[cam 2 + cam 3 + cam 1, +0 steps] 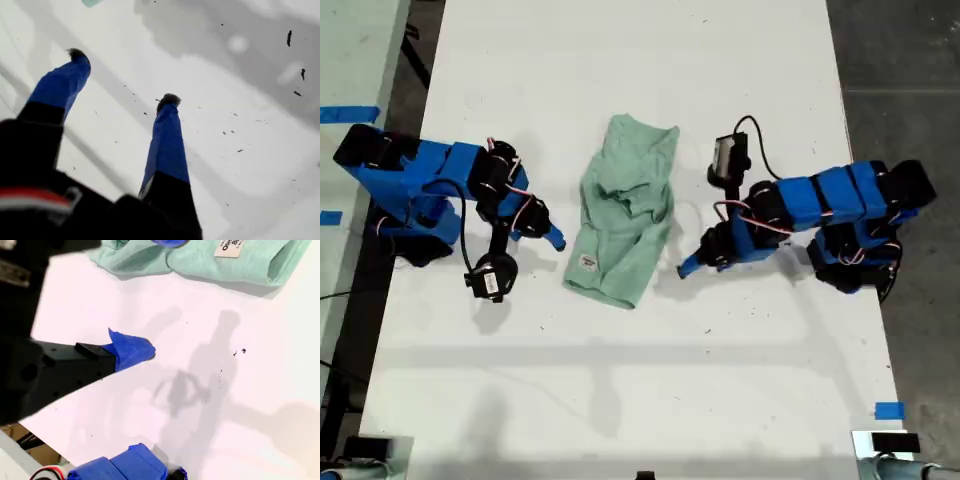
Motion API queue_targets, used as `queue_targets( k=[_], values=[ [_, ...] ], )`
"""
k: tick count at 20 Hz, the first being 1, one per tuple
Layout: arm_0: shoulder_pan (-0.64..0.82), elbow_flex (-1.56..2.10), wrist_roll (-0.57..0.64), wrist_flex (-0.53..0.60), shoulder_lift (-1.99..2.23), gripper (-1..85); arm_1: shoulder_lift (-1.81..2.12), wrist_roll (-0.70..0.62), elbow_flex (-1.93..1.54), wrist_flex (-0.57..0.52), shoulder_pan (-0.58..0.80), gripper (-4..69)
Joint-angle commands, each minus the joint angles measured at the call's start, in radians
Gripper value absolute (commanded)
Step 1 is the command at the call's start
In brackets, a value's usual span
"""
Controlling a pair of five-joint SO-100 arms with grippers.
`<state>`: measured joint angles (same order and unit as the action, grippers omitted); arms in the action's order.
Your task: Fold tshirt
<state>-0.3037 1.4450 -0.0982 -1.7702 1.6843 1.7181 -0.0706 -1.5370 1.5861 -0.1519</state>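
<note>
The pale green tshirt point(625, 215) lies bunched and partly folded lengthwise in the middle of the white table point(620, 380), its label point(588, 262) facing up near the lower end. My first gripper point(688, 265) point(123, 76) hovers open over bare table just off the shirt's side toward the exterior view's right; only a sliver of tshirt point(91, 2) shows in its view. My second gripper point(552, 240) point(145, 407) is open beside the shirt on the exterior view's left, a short gap from the tshirt point(200, 262) and its label point(230, 247). Neither holds anything.
Both blue arm bases stand at the table's edges, one on each side of the exterior view. Blue tape marks point(888, 410) point(348, 113) sit near the edges. Dark floor point(910, 60) borders the table on the exterior view's right.
</note>
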Motion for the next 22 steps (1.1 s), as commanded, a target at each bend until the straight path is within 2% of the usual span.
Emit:
queue_targets(
  k=[1,3,10,14,17,22],
  values=[
    [-0.006,0.002,-0.005,0.026,0.052,26.6,-0.031,-0.005,0.107,0.011,-0.008,27.1],
    [-0.006,0.025,0.002,0.054,0.054,26.6,-0.066,-0.008,0.147,0.011,0.002,27.1],
    [0.078,0.04,0.161,0.258,-0.051,26.0,-0.44,-0.078,0.554,0.012,0.049,27.3],
    [0.104,-0.02,0.216,0.281,-0.146,26.1,-0.584,-0.087,0.692,0.005,0.057,27.3],
    [0.106,-0.005,0.219,0.288,-0.164,26.3,-0.626,-0.084,0.704,-0.029,0.06,27.1],
    [0.121,0.003,0.249,0.383,-0.264,26.4,-0.729,-0.13,0.733,-0.126,0.091,26.6]
  ],
)
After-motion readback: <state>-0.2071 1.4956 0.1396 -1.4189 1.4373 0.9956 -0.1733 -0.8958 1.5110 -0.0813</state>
